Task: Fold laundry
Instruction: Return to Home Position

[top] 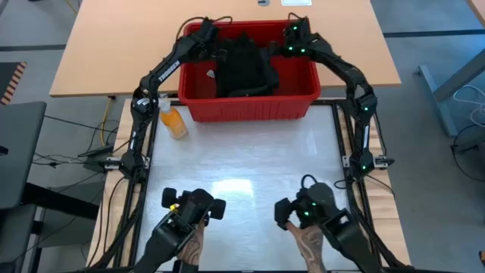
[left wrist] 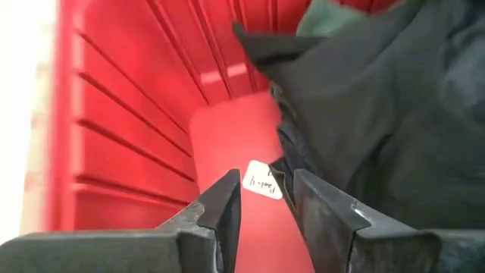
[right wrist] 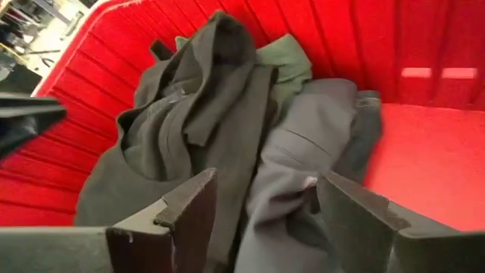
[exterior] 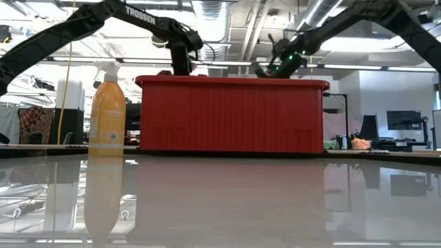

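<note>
The laundry (top: 242,64), a heap of black, grey and dark green cloth (right wrist: 220,114), lies inside the red plastic basket (top: 250,106) at the table's far side. My left gripper (left wrist: 265,186) hangs open over the basket's far left corner (top: 206,32). It is above bare red floor and a small white tag (left wrist: 261,182), with the laundry (left wrist: 379,98) beside it. My right gripper (right wrist: 265,189) stands wide open over the basket's far right part (top: 295,34), just above the heap. In the low view the basket's front wall (exterior: 231,117) hides the laundry.
An orange bottle (top: 173,121) stands just left of the basket. At the table's near edge a person's hands hold two control arms (top: 193,220) (top: 311,212). The white tabletop (top: 242,159) between these and the basket is bare.
</note>
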Motion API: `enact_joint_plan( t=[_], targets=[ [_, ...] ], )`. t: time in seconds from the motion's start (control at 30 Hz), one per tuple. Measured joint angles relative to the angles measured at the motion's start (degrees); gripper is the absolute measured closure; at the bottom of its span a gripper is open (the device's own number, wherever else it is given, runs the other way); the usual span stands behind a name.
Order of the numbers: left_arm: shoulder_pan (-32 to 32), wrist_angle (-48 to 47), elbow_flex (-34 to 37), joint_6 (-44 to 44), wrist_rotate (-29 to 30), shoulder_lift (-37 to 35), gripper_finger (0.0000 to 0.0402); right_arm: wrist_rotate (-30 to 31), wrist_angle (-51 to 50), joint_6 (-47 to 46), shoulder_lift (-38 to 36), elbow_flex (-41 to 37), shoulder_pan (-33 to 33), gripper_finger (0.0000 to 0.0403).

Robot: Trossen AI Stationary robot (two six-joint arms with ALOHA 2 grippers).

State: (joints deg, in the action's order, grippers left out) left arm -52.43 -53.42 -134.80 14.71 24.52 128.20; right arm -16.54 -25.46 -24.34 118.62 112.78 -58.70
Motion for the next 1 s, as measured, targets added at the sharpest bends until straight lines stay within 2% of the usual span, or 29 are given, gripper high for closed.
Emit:
enact_joint_plan(
  t=[0.23,0.37,0.43,0.6,0.73,0.83,0.9,1.0],
  targets=[
    [-0.11,0.42,0.04,-2.63,-0.02,-4.87,0.029,0.86,-5.32,5.11,-6.93,-0.04,-0.69,0.0148],
    [0.76,1.72,0.13,-6.7,-0.62,-9.38,0.0291,-2.41,-7.06,10.8,-12.57,-0.04,-0.56,0.0148],
    [1.8,2.81,0.15,-8.69,-2.59,-12.75,0.0291,-3.62,-8.38,13.8,-15.84,-0.08,0.35,0.0148],
    [6.38,0.99,0.11,-12.81,-12.85,-22.13,0.0291,-4.35,-15.25,22.05,-25.07,-0.2,6.38,0.0148],
    [13.12,-3.78,0.13,-14.88,-20.95,-29.18,0.0291,-1.72,-18.49,25.65,-32.31,-2.96,14.73,0.0148],
    [20.92,-8.4,0.66,-17.32,-26.76,-34.04,0.0291,-0.84,-18.41,26.31,-38.61,-8.42,22.55,0.0148],
    [28.0,-9.25,4.14,-18.12,-25.78,-37.42,0.0291,0.66,-17.65,26.32,-43.38,-14.38,28.88,0.0148],
    [39.93,-4.12,15.49,-18.07,-16.43,-42.72,0.0291,6.2,-11.83,25.24,-51.59,-27.97,39.68,0.0148]
  ],
)
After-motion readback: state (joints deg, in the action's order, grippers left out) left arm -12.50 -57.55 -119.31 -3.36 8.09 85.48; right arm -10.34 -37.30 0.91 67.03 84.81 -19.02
